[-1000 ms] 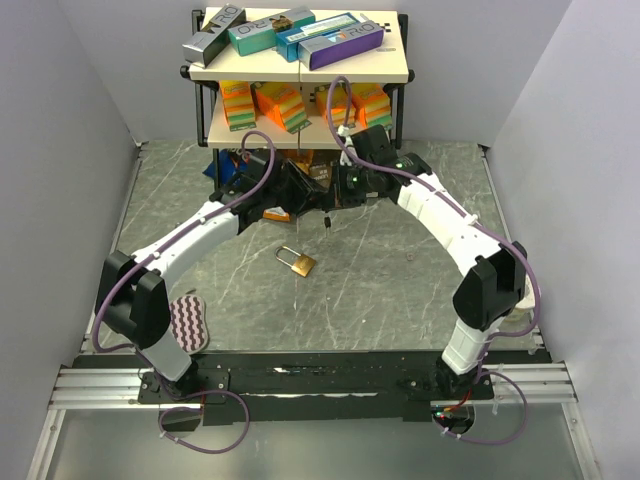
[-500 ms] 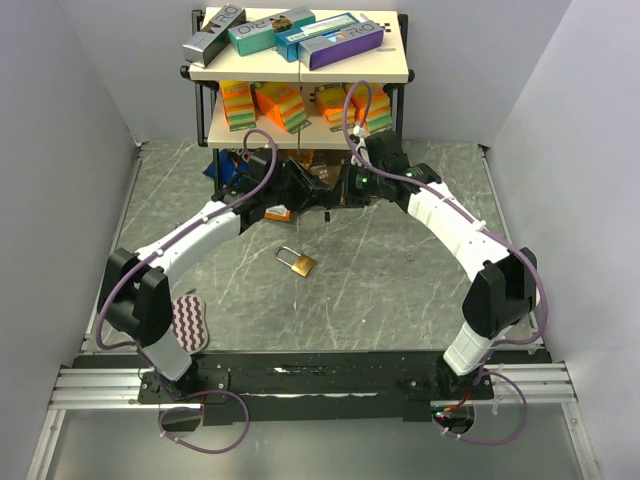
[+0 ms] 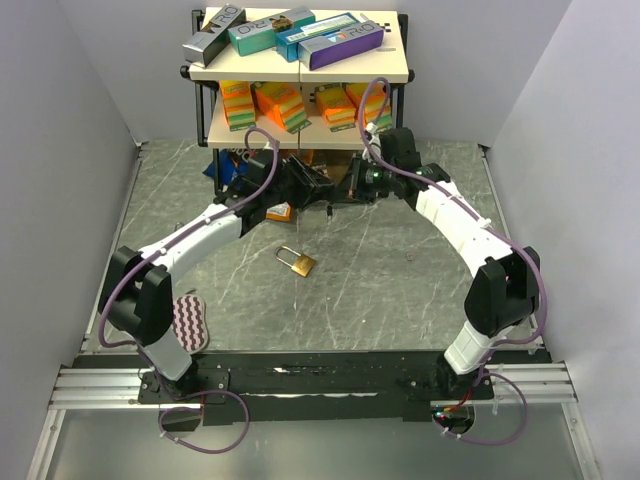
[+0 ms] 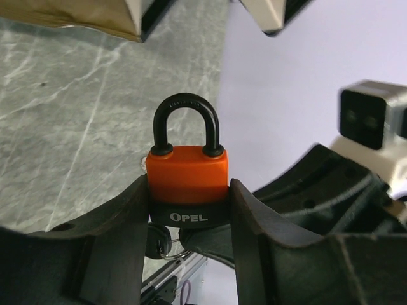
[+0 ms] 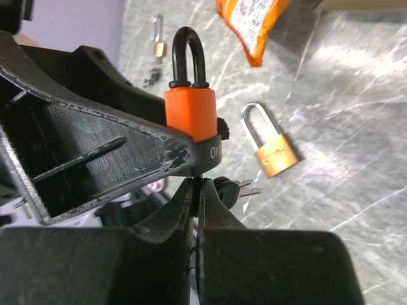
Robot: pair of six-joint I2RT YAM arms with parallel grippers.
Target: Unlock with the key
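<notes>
Orange padlock (image 4: pixel 187 166) with a black band at the base marked OPEL in white, and a black shackle (image 4: pixel 186 124), both legs seated in the body, closed. Held on its side in the air, pinched at the base between the fingers of the left gripper (image 4: pixel 189 194). Thin key (image 5: pixel 199 182), seen edge-on, nipped between the near-closed fingers of the right gripper (image 5: pixel 197 190) and pointing at the padlock's keyhole end; depth of entry hidden. Black-headed spare keys (image 5: pixel 230 188) dangling beside it on a ring (image 4: pixel 166 251).
</notes>
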